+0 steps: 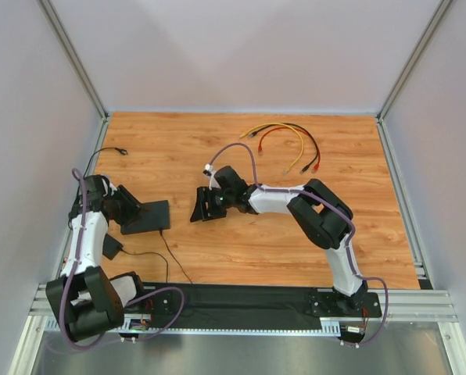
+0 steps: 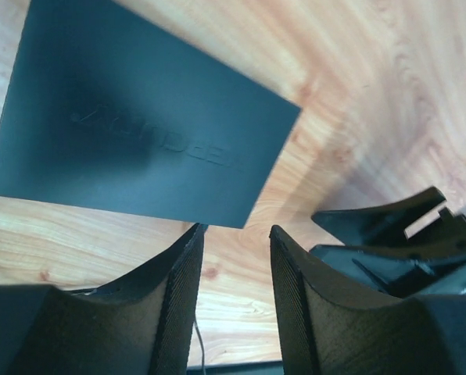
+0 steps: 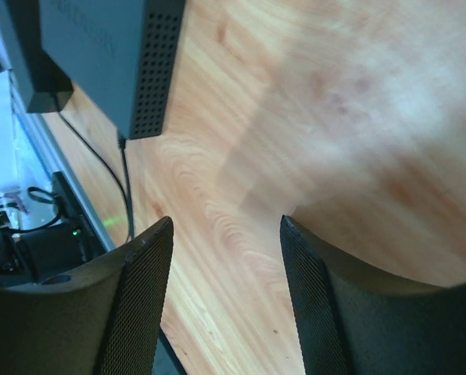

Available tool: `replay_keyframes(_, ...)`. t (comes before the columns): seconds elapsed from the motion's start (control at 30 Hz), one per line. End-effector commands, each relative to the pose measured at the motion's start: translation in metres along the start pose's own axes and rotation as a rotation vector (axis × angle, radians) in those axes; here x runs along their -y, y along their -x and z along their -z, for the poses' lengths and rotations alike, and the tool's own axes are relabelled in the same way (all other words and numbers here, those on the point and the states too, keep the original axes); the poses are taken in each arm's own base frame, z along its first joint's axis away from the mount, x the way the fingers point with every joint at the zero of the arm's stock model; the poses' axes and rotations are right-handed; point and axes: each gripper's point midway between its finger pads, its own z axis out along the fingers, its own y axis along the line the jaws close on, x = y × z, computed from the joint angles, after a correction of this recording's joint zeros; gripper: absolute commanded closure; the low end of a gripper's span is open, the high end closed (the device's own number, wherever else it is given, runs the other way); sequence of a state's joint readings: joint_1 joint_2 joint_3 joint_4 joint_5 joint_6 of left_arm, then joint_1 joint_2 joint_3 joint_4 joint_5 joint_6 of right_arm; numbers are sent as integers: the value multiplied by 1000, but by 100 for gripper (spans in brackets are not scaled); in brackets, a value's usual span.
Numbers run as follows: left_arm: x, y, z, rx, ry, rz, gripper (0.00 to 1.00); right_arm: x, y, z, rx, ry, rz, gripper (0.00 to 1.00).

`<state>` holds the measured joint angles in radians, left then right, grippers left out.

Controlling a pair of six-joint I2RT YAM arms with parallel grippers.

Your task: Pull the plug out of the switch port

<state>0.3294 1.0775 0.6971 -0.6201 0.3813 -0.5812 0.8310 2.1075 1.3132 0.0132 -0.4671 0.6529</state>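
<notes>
The switch (image 1: 147,217) is a flat black box lying at the left of the wooden table. It also shows in the left wrist view (image 2: 139,133) and the right wrist view (image 3: 100,47). A thin black cable (image 1: 174,262) is plugged in at its near right corner, and the plug (image 3: 123,143) sits below the vented side. My left gripper (image 1: 128,206) is at the switch's left end, open and empty (image 2: 234,234). My right gripper (image 1: 200,206) is open and empty (image 3: 225,226), hovering over bare wood a little to the right of the switch.
Loose yellow, red and black cables (image 1: 284,141) lie at the back right. Another black cable (image 1: 108,152) lies at the back left. A small black block (image 1: 112,247) sits near the left arm. Grey walls enclose the table on three sides.
</notes>
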Motion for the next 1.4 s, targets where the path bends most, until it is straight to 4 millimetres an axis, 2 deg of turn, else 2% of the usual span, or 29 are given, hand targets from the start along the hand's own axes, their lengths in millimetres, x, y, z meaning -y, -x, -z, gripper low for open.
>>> replay_keyframes(0.0, 2, 12, -7, -15, 14, -7, 53, -26, -4, -10, 100, 72, -9, 42)
replay_keyframes(0.2, -6, 10, -19, -66, 48, 13, 56, -46, -20, -21, 158, 103, -21, 43)
replay_keyframes(0.37, -8, 7, -20, -65, 59, 43, 56, -47, -23, -21, 182, 124, -69, 45)
replay_keyframes(0.5, -11, 2, -22, -84, 65, 53, 56, -39, -24, -18, 204, 88, -82, 46)
replay_keyframes(0.73, -16, 1, -18, -73, 86, 33, 56, -50, -26, -13, 235, 98, -80, 50)
replay_keyframes(0.9, -20, -4, -23, -88, 96, 49, 56, -68, -29, -29, 224, 112, -61, 53)
replay_keyframes(1.17, -24, -7, -31, -126, 103, 63, 62, -80, -23, -49, 252, 171, -160, 64)
replay_keyframes(1.3, -23, -8, -33, -132, 97, 64, 62, -76, -24, -62, 234, 172, -216, 65)
replay_keyframes(1.37, -24, -10, -35, -144, 99, 68, 62, -81, -23, -66, 232, 192, -228, 65)
